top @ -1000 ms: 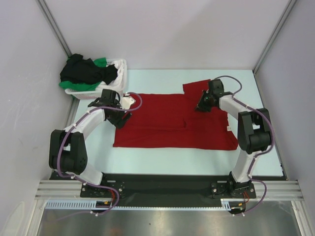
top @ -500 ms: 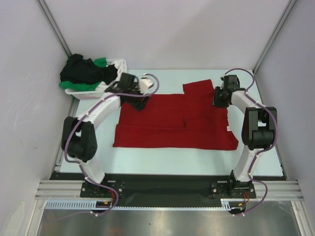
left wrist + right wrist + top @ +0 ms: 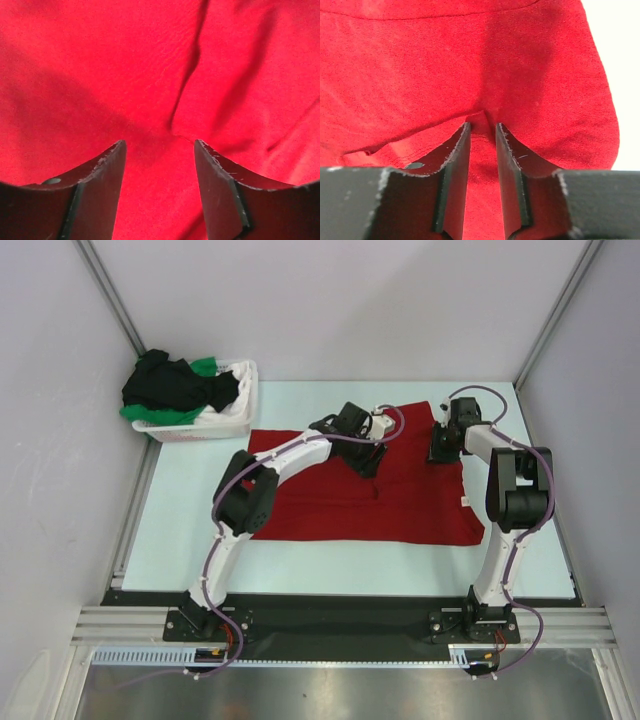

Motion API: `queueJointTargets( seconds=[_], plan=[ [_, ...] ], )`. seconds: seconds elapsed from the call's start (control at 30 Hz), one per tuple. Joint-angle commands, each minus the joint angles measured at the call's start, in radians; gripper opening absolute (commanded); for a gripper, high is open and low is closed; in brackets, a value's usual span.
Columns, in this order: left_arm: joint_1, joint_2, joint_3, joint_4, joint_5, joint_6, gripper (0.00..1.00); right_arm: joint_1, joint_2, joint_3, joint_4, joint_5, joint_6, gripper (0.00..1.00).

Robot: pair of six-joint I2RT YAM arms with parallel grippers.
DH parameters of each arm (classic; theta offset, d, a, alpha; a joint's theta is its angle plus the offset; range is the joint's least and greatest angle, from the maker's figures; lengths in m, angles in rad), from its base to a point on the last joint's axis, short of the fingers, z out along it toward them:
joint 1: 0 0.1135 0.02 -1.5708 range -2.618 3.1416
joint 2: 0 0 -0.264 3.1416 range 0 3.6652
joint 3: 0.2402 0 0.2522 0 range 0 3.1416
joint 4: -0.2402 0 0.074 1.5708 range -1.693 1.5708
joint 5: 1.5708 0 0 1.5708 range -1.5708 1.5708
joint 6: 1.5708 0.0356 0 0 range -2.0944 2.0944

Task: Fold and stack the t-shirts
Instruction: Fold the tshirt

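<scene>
Covering the middle of the table (image 3: 180,530), the red t-shirt (image 3: 330,505) lies flat, its far edge partly hidden under both arms. At the far-left corner the basket (image 3: 243,410) holds black and green t-shirts (image 3: 175,388), too tangled to count. The left gripper (image 3: 159,145) stands wide open over a crease; the right gripper (image 3: 482,125) is slightly open at a tuck of red cloth.

Left claw (image 3: 159,143) gapes wide, right claw (image 3: 483,125) narrowly parted.

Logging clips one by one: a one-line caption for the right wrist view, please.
Right gripper slightly open at a small fold of the red t-shirt near its edge.
</scene>
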Motion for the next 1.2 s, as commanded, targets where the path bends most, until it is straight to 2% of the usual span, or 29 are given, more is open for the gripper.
queueJointTargets(
  seconds=[0.0, 0.33, 0.5, 0.6, 0.77, 0.8, 0.9, 1.17],
  plan=[
    [0.004, 0.036, 0.066, 0.01, 0.025, -0.098, 0.61, 0.005, -0.004, 0.028, 0.032, -0.021, -0.011, 0.31],
    [-0.027, 0.053, 0.009, 0.071, 0.083, -0.112, 0.58, 0.006, -0.022, -0.009, 0.049, -0.021, 0.002, 0.17],
    [-0.032, 0.063, 0.032, 0.074, 0.105, -0.133, 0.54, 0.008, -0.038, -0.025, 0.058, -0.03, 0.007, 0.14],
    [-0.036, 0.077, 0.031, 0.065, 0.106, -0.14, 0.46, 0.005, -0.036, -0.028, 0.063, -0.029, 0.01, 0.11],
    [-0.036, 0.085, 0.029, 0.039, 0.149, -0.129, 0.26, 0.005, -0.038, -0.014, 0.042, -0.006, 0.016, 0.02],
    [-0.038, 0.085, 0.029, 0.038, 0.165, -0.129, 0.17, 0.003, -0.041, -0.014, 0.042, -0.009, 0.016, 0.0],
    [-0.039, 0.082, 0.04, 0.038, 0.153, -0.123, 0.0, 0.002, -0.062, -0.012, 0.043, -0.01, 0.016, 0.0],
    [-0.036, 0.039, 0.119, 0.028, 0.016, -0.012, 0.0, -0.003, -0.168, -0.072, 0.107, 0.011, 0.048, 0.0]
  ],
)
